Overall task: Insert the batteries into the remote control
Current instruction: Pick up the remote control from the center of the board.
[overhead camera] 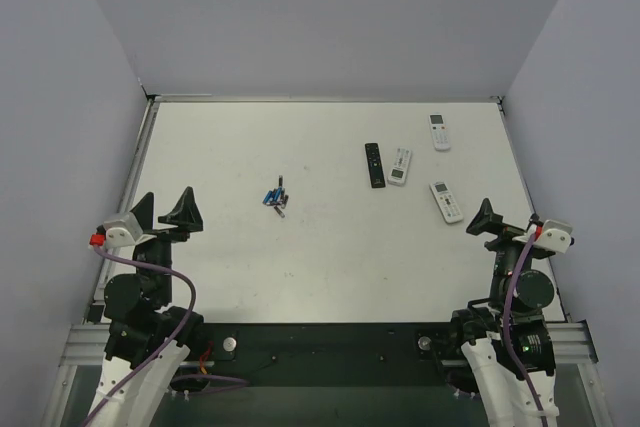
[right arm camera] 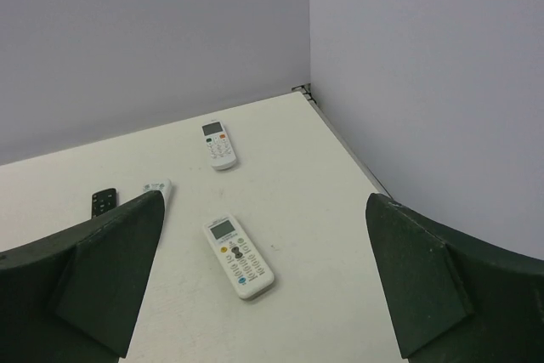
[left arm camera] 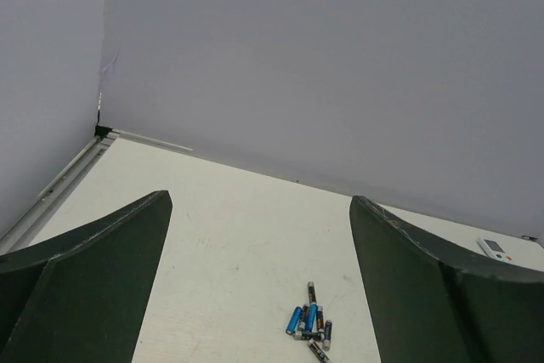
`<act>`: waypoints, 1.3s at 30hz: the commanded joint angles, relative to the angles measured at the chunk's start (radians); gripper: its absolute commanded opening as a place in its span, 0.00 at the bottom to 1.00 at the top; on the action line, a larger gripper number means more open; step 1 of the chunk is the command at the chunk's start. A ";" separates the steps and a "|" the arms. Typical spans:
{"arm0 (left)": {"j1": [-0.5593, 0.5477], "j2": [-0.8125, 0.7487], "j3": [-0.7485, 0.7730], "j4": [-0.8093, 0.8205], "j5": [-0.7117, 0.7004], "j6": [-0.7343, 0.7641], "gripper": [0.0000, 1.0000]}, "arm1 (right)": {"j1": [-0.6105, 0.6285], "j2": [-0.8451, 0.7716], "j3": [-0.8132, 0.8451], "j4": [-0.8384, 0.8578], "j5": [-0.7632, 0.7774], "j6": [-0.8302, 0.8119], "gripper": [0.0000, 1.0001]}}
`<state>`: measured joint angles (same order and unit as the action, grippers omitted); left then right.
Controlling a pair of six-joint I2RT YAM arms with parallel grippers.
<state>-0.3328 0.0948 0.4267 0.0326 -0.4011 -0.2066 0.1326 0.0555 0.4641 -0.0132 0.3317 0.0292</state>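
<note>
White table [overhead camera: 250, 267], plain grey-lilac walls [overhead camera: 320, 17], nothing else about.

Left claw [left arm camera: 260, 197]: spread wide, holding nothing. Right claw [right arm camera: 265, 195]: same, wide and holding nothing.

Batteries [overhead camera: 276, 197]: one small heap straight ahead of the left claw, a touch to its right, well apart from it. Count is not firm because they overlap: two blue for certain, about four dark.

Remotes: four, all ahead of the right claw.
- Nearest white remote [overhead camera: 447, 201]: dead ahead, coloured buttons. My pick for the target.
- Far white remote [overhead camera: 440, 132]: beyond that, orange button.
- Black remote [overhead camera: 374, 164]: ahead-left.
- Small white remote [overhead camera: 400, 166]: just beside the black one. The right wrist view half hides it behind a finger.

Handling, my read:
- The cells are light, stiff, smooth and round, so they will roll or squirt out of the pads.
- Pinch across the barrel at mid-length, starting with one at the edge of the heap.
- The remote is a light, rigid plastic shell. Grip it across the long edges.
- It lies face up with no battery bay showing, so it likely needs flipping first.
</note>
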 commanded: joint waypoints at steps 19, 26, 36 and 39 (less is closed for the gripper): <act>-0.034 -0.081 0.055 -0.151 -0.025 -0.088 0.97 | 0.007 0.628 0.297 -0.295 -0.132 0.340 1.00; -0.046 -0.113 0.060 -0.177 -0.061 -0.079 0.97 | -0.102 0.967 0.407 -0.435 -0.184 0.480 1.00; -0.063 -0.133 0.064 -0.200 -0.090 -0.070 0.97 | -0.182 1.389 0.616 -0.455 -0.289 0.405 1.00; -0.069 -0.135 0.063 -0.200 -0.088 -0.070 0.97 | -0.189 1.489 0.668 -0.455 -0.324 0.365 0.98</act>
<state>-0.3904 0.0082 0.4477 -0.1677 -0.4755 -0.2840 -0.0448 1.4551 1.0603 -0.4290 0.0593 0.4465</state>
